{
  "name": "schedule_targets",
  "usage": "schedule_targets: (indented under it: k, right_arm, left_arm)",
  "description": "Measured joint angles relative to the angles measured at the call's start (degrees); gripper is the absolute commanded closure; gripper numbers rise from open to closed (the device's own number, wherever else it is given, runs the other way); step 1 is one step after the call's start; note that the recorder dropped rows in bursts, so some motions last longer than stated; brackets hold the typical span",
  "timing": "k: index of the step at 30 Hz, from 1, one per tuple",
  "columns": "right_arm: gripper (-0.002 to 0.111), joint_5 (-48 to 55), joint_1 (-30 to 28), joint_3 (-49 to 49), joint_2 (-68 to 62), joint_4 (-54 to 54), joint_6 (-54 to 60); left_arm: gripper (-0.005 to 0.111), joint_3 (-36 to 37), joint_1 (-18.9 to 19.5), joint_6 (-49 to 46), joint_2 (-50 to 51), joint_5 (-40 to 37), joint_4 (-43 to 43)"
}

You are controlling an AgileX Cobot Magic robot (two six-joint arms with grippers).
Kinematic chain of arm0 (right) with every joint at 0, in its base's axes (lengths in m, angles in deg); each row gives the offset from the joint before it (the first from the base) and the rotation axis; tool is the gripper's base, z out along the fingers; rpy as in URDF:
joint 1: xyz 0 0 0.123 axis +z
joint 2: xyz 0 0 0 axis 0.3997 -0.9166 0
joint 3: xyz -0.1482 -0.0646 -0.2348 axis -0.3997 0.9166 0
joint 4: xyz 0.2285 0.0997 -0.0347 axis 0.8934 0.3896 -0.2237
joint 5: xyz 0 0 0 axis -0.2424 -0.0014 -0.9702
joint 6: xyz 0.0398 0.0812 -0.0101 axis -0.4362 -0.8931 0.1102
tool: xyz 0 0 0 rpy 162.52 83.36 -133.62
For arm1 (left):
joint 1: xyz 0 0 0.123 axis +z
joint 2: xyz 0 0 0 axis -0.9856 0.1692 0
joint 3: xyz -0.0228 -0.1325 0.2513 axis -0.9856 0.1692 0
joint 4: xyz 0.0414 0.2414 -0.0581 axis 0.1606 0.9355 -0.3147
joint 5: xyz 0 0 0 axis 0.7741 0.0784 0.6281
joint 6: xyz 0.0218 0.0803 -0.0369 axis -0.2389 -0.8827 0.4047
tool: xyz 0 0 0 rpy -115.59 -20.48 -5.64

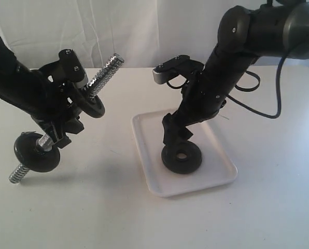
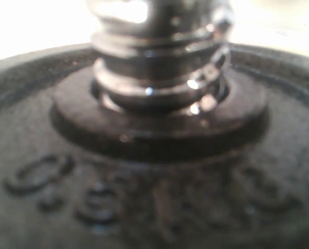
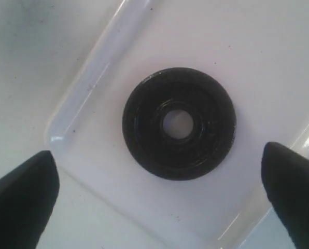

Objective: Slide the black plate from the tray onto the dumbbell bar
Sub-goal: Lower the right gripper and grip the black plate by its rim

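Note:
The black plate (image 1: pixel 181 156) lies flat on the white tray (image 1: pixel 150 179), near its front end. My right gripper (image 1: pixel 176 136) hangs just above the plate's far edge. In the right wrist view the plate (image 3: pixel 179 123) shows its centre hole, and my right gripper (image 3: pixel 159 199) is open, its fingertips (image 3: pixel 25 199) wide apart with nothing between them. My left gripper (image 1: pixel 61 130) holds the chrome dumbbell bar (image 1: pixel 106 72) tilted in the air, threaded end up and to the right. The left wrist view shows only the bar (image 2: pixel 159 67) passing through a black disc (image 2: pixel 144 202).
Two black discs sit on the bar: one upper disc (image 1: pixel 92 104) near the left gripper and a thicker one (image 1: pixel 38 151) near the bar's lower end. The tray's rim (image 3: pixel 76 98) borders the plate. A black cable (image 1: pixel 258 104) trails behind the right arm.

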Motion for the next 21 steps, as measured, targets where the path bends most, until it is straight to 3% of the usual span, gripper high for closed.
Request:
schedule_targets:
  k: [21]
  right_arm:
    - [0.003, -1.39, 0.0, -2.64, -8.66, -0.34, -0.45]
  left_arm:
    - [0.107, 0.0, 0.0, 0.22, 0.0, 0.0, 0.0]
